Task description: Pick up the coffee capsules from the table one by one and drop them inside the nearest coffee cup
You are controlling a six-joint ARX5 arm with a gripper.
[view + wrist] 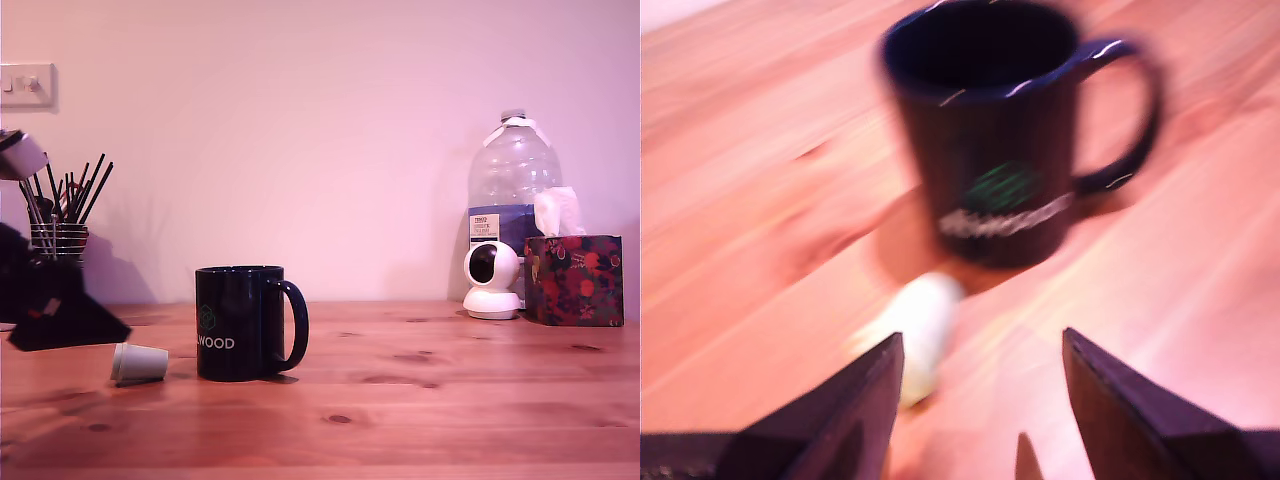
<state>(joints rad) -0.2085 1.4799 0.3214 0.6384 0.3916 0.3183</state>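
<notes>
One coffee capsule (138, 362) lies tipped on its side on the counter (420, 400), just beside the coffee cup (240, 322) on the exterior view's left, apart from it by a narrow gap. In the wrist view the same capsule (918, 330) shows as a pale smear on the wood in front of the cup (1000, 130), and it sits close to one finger of the pincer (980, 410) rather than centred in the gap. The pincer is half open with nothing between its fingers. In the exterior view it appears only as a dark shape (60, 315) at the frame's left edge, low over the counter and near the capsule.

The task looks to be at the reach for this capsule: it is not yet gripped, lifted or dropped. The cup's inside reads as plain dark in the blurred wrist view, so whether any capsule already lies in it cannot be told. No other capsule shows on the counter.

Behind stand a wire utensil holder (58, 240), a water bottle (510, 200), a small white camera (491, 280) and a tissue box (573, 278).
</notes>
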